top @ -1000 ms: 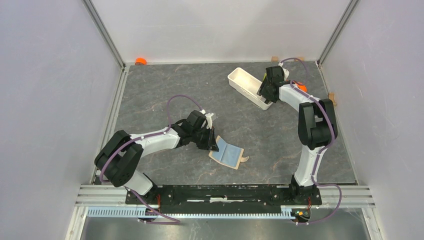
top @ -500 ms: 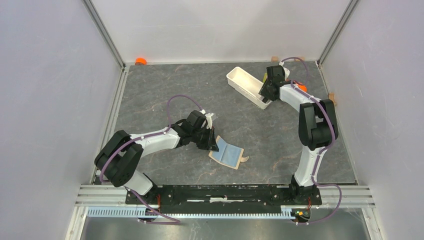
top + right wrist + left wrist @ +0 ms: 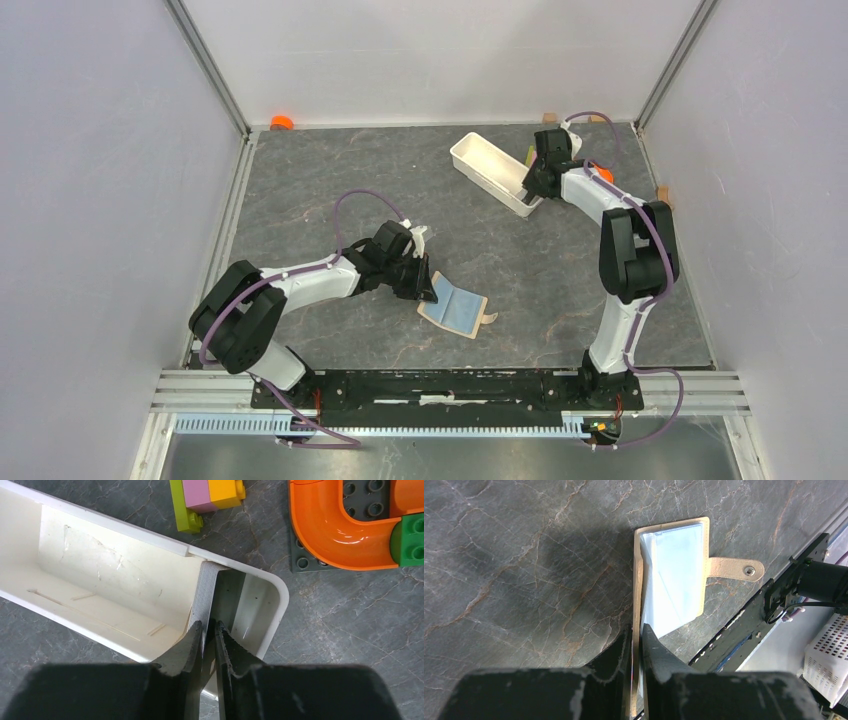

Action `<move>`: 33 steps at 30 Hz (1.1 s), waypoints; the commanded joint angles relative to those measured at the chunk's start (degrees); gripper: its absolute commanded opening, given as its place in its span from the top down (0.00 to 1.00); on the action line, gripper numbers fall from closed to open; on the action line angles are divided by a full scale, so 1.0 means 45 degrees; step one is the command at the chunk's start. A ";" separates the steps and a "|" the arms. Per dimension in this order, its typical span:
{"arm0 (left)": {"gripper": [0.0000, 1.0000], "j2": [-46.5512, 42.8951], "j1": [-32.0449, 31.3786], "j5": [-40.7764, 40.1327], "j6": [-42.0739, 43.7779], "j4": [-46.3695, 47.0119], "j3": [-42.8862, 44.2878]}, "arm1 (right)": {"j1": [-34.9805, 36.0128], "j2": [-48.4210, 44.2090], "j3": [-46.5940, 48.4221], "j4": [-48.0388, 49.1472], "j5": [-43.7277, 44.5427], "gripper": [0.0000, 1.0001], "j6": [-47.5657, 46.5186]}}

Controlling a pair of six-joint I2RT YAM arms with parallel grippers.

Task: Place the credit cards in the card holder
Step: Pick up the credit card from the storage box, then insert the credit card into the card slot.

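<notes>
The card holder point(image 3: 455, 308) lies open on the table, tan outside, pale blue lining point(image 3: 674, 575), snap tab point(image 3: 734, 569) to one side. My left gripper point(image 3: 428, 290) is shut on its raised left flap, whose tan edge runs between the fingers point(image 3: 638, 630). At the back right, my right gripper point(image 3: 528, 190) reaches into the end of the white tray point(image 3: 480, 160). There the credit cards stand on edge: a stack with pale edges showing as stripes and a black face point(image 3: 229, 597). The jaws point(image 3: 210, 625) are closing on the stack's near end. Whether any card is caught yet stays hidden.
Beyond the tray point(image 3: 100, 570) lie stacked toy bricks point(image 3: 210, 495) and an orange curved track piece point(image 3: 345, 525) on a grey plate. An orange object point(image 3: 282, 122) sits at the back left corner. The arms' mounting rail point(image 3: 744, 625) runs close in front of the card holder.
My right gripper's jaws are closing onto the cards in the tray's end, and the tray has shifted slightly away. The left arm and card holder have not moved.
</notes>
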 commanded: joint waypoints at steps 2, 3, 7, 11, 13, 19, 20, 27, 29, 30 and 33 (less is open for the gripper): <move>0.84 -0.0209 0.0088 0.0066 0.0123 0.0204 0.0129 | 0.0046 -0.0747 0.0435 -0.0360 0.0204 0.82 0.0096; 0.84 -0.0238 0.0091 0.0049 0.0126 0.0204 0.0141 | 0.0049 -0.0848 0.0414 -0.0464 0.0323 0.82 0.0087; 0.84 -0.0259 0.0091 0.0051 0.0123 0.0186 0.0131 | 0.0030 -0.1434 0.0170 -0.0575 0.0708 0.85 0.0048; 0.85 -0.0257 0.0091 -0.0020 0.0126 0.0090 0.0108 | 0.0021 -0.1928 0.0142 -0.0729 0.0898 0.92 0.0019; 0.85 -0.0302 0.0091 -0.0114 0.0096 0.0077 0.0045 | 0.0009 -0.2109 0.0084 -0.0735 0.0948 0.99 -0.0022; 0.90 -0.0626 0.0130 -0.0437 -0.0320 0.0246 -0.0417 | -0.0008 -0.2793 -0.0225 -0.0723 0.0500 1.00 -0.0277; 0.91 -0.0709 0.0129 -0.0411 -0.0542 0.0475 -0.0633 | -0.0009 -0.3096 -0.0415 -0.0565 0.0217 1.00 -0.0353; 0.96 -0.0335 0.0135 0.0824 -0.2856 0.3558 -0.2552 | 0.0572 -0.5708 -0.3071 0.0664 -0.3115 1.00 -0.1312; 0.96 -0.0148 0.0150 0.0964 -0.3294 0.4149 -0.2897 | 0.1139 -0.6592 -0.4027 0.0815 -0.3843 1.00 -0.1436; 0.96 -0.0121 0.0147 0.0967 -0.3436 0.4316 -0.3004 | 0.1473 -0.6954 -0.4621 0.0874 -0.4089 1.00 -0.1391; 0.95 -0.0180 0.0140 0.0916 -0.3748 0.4706 -0.3265 | 0.2779 -0.8229 -0.6632 0.1718 -0.4965 1.00 -0.0704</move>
